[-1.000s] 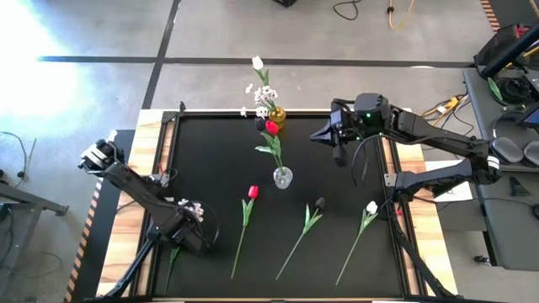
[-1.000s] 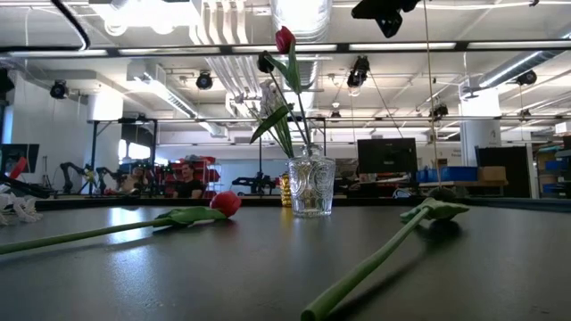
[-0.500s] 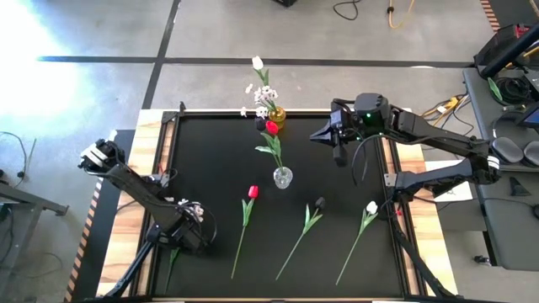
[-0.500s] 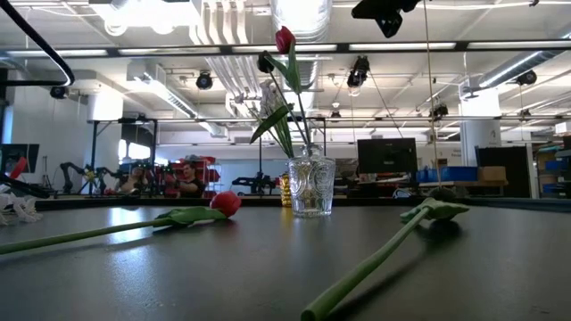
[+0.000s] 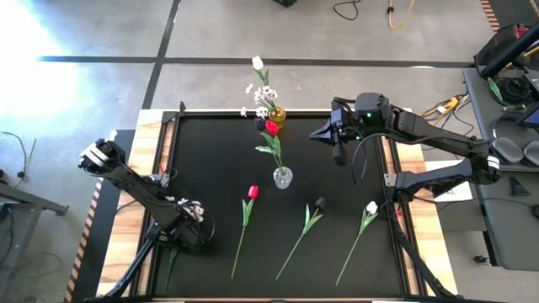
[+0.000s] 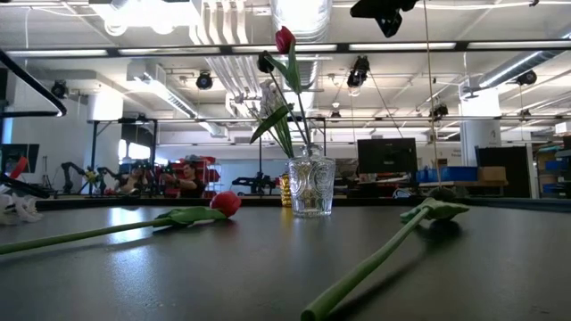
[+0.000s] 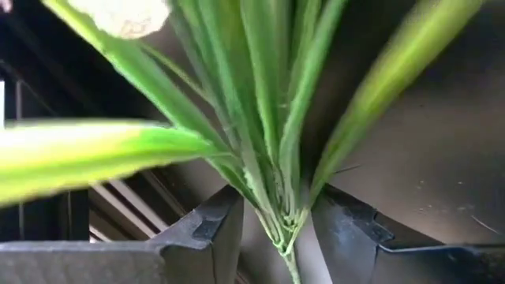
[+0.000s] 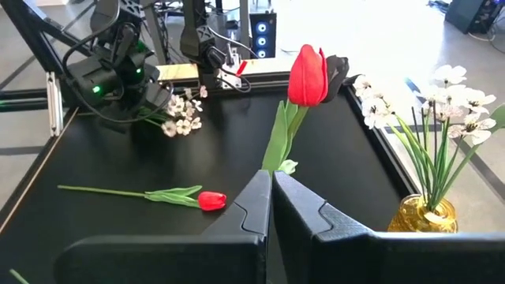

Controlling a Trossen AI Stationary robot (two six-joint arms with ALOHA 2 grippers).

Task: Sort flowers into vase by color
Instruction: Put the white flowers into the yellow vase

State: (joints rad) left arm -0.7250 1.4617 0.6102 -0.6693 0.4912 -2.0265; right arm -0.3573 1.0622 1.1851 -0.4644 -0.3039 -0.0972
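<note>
While left gripper (image 5: 187, 220) is closing on a white blossom spray (image 5: 194, 208) at table's front-left corner, right gripper (image 5: 319, 135) hangs closed, empty, nr back-right. Red tulip (image 5: 252, 192), dark tulip (image 5: 320, 202), white tulip (image 5: 371, 207) lie flat on mat.

Black table mat (image 5: 219, 160), coiled floor cables (image 5: 370, 10), distant monitor (image 6: 385, 154).

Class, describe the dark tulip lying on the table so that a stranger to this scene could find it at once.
Start at the clear glass vase in the middle of the black table. Three tulips lie in a row on the near side of it; take the middle one. The dark tulip has a near-black head, between the red tulip and the white tulip.
</note>
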